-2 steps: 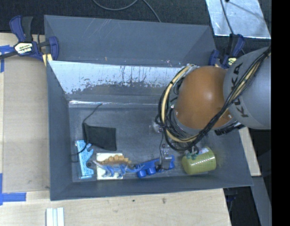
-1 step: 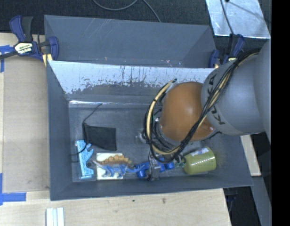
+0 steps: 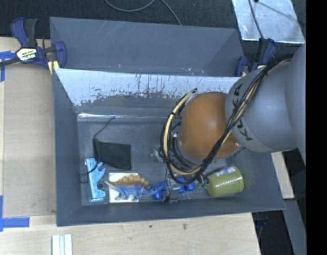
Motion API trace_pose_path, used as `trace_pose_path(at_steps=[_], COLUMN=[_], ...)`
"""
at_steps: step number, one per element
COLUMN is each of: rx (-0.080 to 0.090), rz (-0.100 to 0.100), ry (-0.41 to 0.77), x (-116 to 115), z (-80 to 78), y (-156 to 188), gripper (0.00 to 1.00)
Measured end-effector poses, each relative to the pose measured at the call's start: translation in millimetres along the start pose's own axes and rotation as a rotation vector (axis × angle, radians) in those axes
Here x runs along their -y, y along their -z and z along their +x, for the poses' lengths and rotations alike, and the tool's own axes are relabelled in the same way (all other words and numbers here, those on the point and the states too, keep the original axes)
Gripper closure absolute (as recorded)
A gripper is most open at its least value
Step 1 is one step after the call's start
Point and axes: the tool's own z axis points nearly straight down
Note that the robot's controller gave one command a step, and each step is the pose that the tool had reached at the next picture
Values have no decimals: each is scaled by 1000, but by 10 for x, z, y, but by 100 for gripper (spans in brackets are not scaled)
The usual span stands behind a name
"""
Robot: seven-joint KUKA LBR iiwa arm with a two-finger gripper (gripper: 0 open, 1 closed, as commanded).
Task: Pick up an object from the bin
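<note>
**Bin contents and tool, as I see them from above**

- Bin (image 3: 68, 142): 1, grey metal, with sloping walls. The loose things lie along the front of its floor.
- Black flat pad (image 3: 113, 154): 1, roughly square. It lies flat on the view's left part of the floor, and a thin dark cord runs up from its corner.
- Light-blue toy (image 3: 94, 182): 1, plastic, standing lengthwise in the front-left corner just below the pad.
- White card (image 3: 121, 194): 1, lying flat just beside the toy. It has 1 orange-brown figure (image 3: 129, 180) on it.
- Small blue things (image 3: 159, 191): more than 1, against the front wall near the middle, just beside the card's right end. I cannot make out their exact kind.
- Olive-green jar (image 3: 225, 181): 1, a cylinder lying on its side at the front right.
- Loose things counted: more than 5.

**My arm**

- Arm (image 3: 269, 110): 1. The grey link comes in over the view's right rim and bends down into the bin.
- Orange cover (image 3: 206, 126): 1, round, on my wrist above the middle-right of the floor.
- Cables (image 3: 171, 137): black and yellow, looping round the cover's left side.
- Gripper (image 3: 173, 190): 1, low under the cover at the front wall. It sits among the small blue things, beside the olive-green jar, and is nearest the blue things.
- Cover and cables hide most of the gripper, so I cannot tell whether it stands wide, narrow or round anything.
</note>
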Motion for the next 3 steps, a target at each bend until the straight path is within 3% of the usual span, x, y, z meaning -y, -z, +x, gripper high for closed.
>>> trace_pose_path(at_steps=[1, 2, 3], rx=[2, 14, 12], rz=[0, 2, 2], ry=[204, 178, 205], x=[49, 79, -240], z=[49, 31, -33], y=[95, -203, -190], gripper=[0, 0, 100])
